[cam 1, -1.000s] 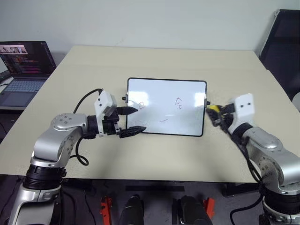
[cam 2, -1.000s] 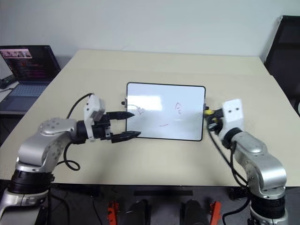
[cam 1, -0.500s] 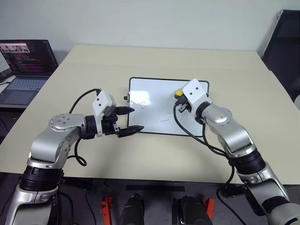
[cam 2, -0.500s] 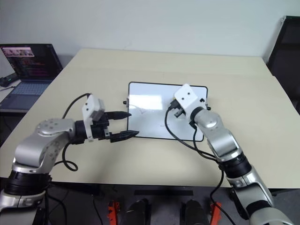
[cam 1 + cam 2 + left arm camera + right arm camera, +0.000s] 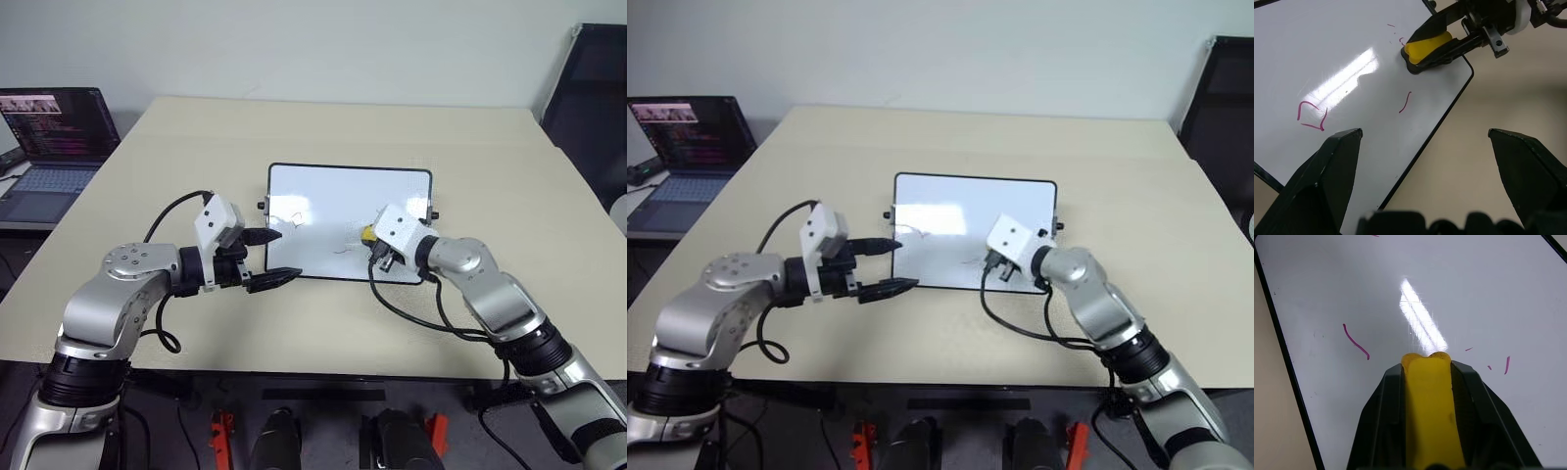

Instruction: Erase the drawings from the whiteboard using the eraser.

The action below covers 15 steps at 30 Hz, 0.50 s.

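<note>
The wiping step was judged to be in hand. The small yellow oblong eraser with a dark underside (image 5: 1430,411) was clamped between the two black fingers of the right gripper (image 5: 375,247), whose jaws were closed tight on its long sides, and it was held on or just above the glossy white rectangular whiteboard with a thin black frame (image 5: 333,196), which lay flat on the beige tabletop (image 5: 294,127). Contact could not be told for certain, though in the left wrist view the dark base appeared to meet the white surface.

The eraser's long axis was seen to run along the gripper's fingers, with its free end pointed out over the board, away from the near right corner and towards the middle.

Some of the thin red pen drawings (image 5: 1311,115) were left: a few specks just beside the eraser's tip, a short curved stroke near the board's front edge, and a larger angular scribble well apart, towards the left side.

The left gripper (image 5: 270,259) was held at the board's near left corner with its jaws spread wide and nothing between them.

The next move was judged to call for the eraser to be pressed flat and swept across the near specks, then carried towards the curved stroke and the far scribble.
</note>
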Each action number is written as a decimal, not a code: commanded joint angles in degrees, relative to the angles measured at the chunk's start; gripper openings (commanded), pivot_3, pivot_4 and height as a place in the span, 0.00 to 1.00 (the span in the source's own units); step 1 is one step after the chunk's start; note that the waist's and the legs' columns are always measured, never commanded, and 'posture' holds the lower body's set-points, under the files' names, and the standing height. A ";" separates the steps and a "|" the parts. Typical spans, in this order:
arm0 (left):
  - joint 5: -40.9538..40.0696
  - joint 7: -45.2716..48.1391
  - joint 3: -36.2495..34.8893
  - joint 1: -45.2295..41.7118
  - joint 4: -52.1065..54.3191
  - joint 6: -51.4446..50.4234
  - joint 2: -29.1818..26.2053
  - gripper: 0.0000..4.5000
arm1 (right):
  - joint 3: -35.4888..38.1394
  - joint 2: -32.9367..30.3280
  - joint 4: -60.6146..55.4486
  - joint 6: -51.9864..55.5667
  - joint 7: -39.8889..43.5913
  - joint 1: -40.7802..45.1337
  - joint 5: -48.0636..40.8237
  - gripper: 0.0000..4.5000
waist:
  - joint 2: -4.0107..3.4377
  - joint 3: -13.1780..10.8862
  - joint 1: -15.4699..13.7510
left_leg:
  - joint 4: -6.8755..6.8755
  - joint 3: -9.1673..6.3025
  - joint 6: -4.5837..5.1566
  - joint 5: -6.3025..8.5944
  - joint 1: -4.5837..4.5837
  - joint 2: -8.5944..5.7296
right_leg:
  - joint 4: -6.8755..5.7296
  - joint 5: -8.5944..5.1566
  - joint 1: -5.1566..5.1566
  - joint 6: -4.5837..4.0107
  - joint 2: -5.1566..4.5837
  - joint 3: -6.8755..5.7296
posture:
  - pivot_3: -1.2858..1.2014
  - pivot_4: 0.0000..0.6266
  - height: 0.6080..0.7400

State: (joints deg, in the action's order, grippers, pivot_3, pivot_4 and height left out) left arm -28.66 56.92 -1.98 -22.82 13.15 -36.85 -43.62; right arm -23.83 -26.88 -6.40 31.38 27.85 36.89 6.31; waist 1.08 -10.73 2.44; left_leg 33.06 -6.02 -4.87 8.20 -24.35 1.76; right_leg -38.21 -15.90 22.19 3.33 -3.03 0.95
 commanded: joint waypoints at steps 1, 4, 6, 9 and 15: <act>-0.82 0.04 -1.70 -0.29 2.12 0.48 -0.95 1.00 | 3.98 1.72 4.65 -2.79 -8.95 3.30 5.83 0.21 | 0.00 0.00 0.05 | 0.00 0.00 0.04 -0.03 0.00 0.00 | 0.00 0.04 0.01 -0.04 0.00 0.00 | 0.52 0.24 1.00; -0.97 -0.06 -1.62 -0.02 2.38 0.42 -0.85 1.00 | 4.49 2.31 6.10 -3.13 -9.78 3.47 6.93 0.21 | 0.00 0.00 -0.22 | 0.00 0.00 -0.02 -0.13 0.00 0.00 | 0.03 0.12 0.01 -0.09 0.00 -0.01 | 0.52 0.24 1.00; -0.99 -0.12 -1.54 0.06 2.46 0.43 -0.73 1.00 | 3.62 1.44 5.90 -1.55 -6.41 2.16 6.77 0.21 | 0.03 0.02 -0.52 | 0.00 -0.01 -0.04 -0.15 -0.01 0.00 | 0.06 0.12 -0.01 -0.08 0.00 -0.01 | 0.52 0.24 1.00; -1.00 -0.19 -1.52 0.03 2.39 0.46 -0.62 1.00 | 3.15 0.46 4.51 1.19 -2.12 0.16 5.66 0.21 | 0.05 0.03 -0.55 | -0.01 0.00 -0.04 -0.15 -0.01 0.00 | 0.08 0.12 -0.02 -0.08 0.00 0.00 | 0.52 0.24 1.00; -1.01 -0.13 -1.42 -0.05 2.27 0.50 -0.55 1.00 | 0.12 -4.78 -0.35 4.31 9.50 -4.02 4.92 0.21 | 0.15 0.09 -0.56 | 0.00 -0.01 -0.03 -0.14 0.05 0.00 | 0.08 0.12 -0.10 -0.09 -0.01 -0.02 | 0.52 0.24 1.00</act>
State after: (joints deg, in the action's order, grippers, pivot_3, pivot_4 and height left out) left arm -28.93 56.88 -1.99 -22.47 13.71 -36.91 -43.64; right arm -22.60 -30.89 -8.87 32.96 35.11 34.22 11.06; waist 1.22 -10.64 1.88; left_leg 33.06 -6.03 -4.90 8.05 -24.22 1.76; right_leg -38.13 -15.76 22.06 3.23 -3.04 0.93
